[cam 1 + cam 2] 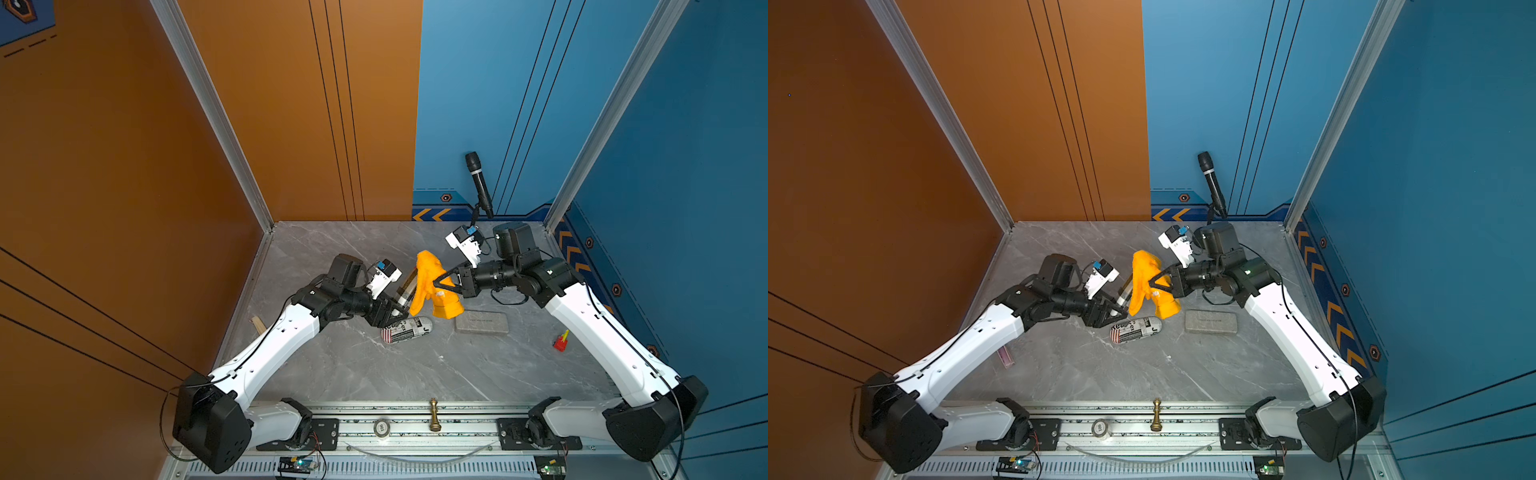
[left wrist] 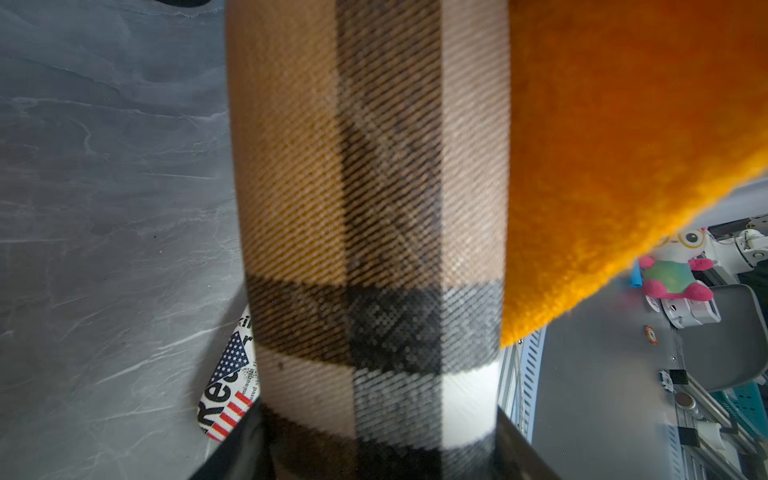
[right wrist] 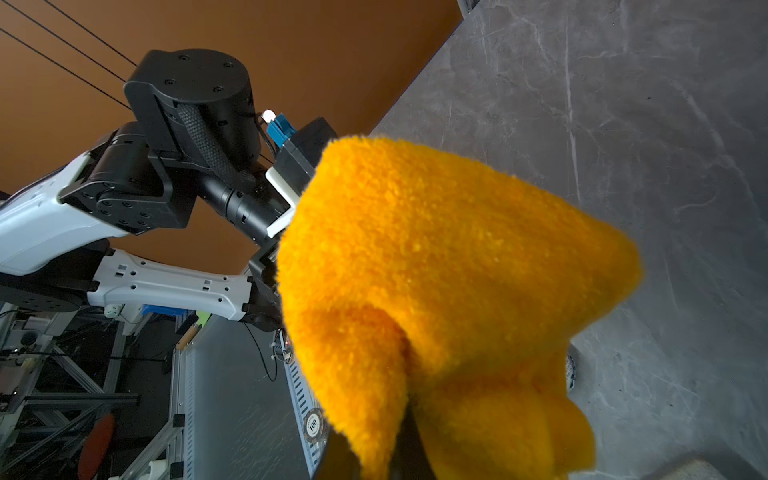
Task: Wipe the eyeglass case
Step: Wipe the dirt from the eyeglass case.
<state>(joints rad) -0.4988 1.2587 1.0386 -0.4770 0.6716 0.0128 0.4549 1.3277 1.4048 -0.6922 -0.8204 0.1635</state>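
The eyeglass case (image 1: 406,286) (image 1: 1126,291) is a brown, black and white plaid tube held tilted above the table. My left gripper (image 1: 398,308) (image 1: 1115,309) is shut on its lower end; in the left wrist view the case (image 2: 374,208) fills the gap between the jaws (image 2: 378,457). An orange fluffy cloth (image 1: 428,274) (image 1: 1144,274) hangs against the case's right side, with my right gripper (image 1: 435,284) (image 1: 1149,284) shut on it. In the right wrist view the cloth (image 3: 436,270) covers the jaws (image 3: 399,457) and hides the case.
A newspaper-print case (image 1: 409,330) lies on the marble table just below the left gripper. A grey case (image 1: 482,322) lies to its right, and a red toy (image 1: 561,341) farther right. A microphone (image 1: 480,185) stands at the back wall. A chess piece (image 1: 434,415) stands on the front rail.
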